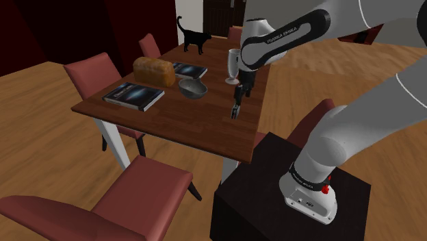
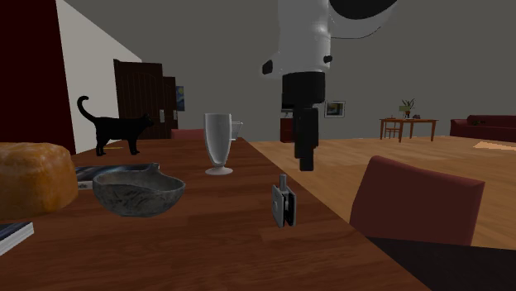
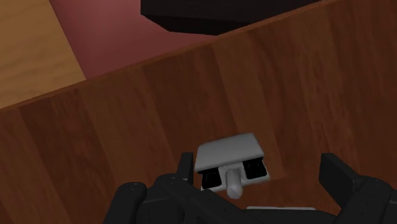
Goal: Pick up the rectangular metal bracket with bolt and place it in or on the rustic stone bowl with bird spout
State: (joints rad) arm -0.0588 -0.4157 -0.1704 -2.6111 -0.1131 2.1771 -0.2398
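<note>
Dark brown wooden dining table [image 2: 217, 244], with red upholstered chairs [image 2: 418, 198] drawn up to it, carries the work. A small grey rectangular metal bracket with a bolt [image 2: 285, 204] stands upright near the table's edge, its bolt stub pointing up. The all-black two-finger gripper [image 2: 305, 164] hangs straight above the bracket without touching it, jaws spread wide and holding nothing. In the wrist view the bracket [image 3: 230, 160] sits between the fingers [image 3: 336, 177] but off centre, close to one and well clear of the other. Its broader face seems to run along the line joining them. The descent therefore probably needs a small sideways shift first, perhaps a wrist turn. The grey stone bowl with a spout [image 2: 136, 198] waits toward the second exterior view's left.
</note>
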